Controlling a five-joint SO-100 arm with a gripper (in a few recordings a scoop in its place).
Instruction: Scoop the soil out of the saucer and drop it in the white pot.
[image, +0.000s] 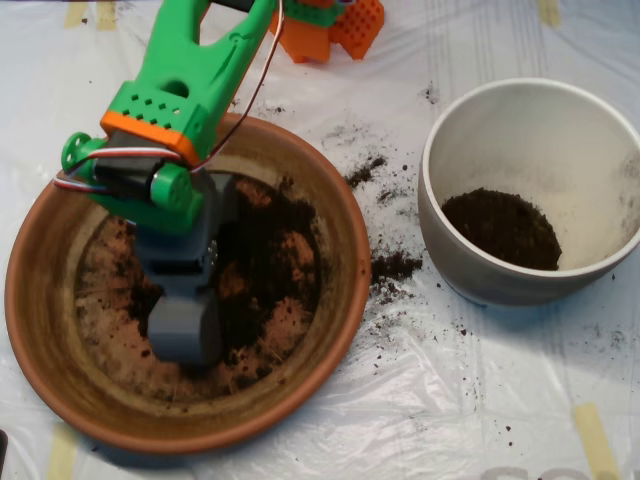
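A large terracotta saucer (330, 200) lies at the left. Dark crumbly soil (270, 265) is spread over the middle and right of its flat bottom. My grey scoop (185, 335) is down inside the saucer, left of centre, its tip resting among the soil near the lower part of the bottom. The green and orange arm hangs over the saucer's upper left and hides that part. At the right stands the white pot (450, 130), with a mound of soil (503, 228) lying in its bottom.
Spilled soil crumbs (393, 268) lie on the clear plastic sheet between saucer and pot. An orange block (330, 25) of the arm's base sits at the top centre. Yellow tape strips (598, 440) hold the sheet.
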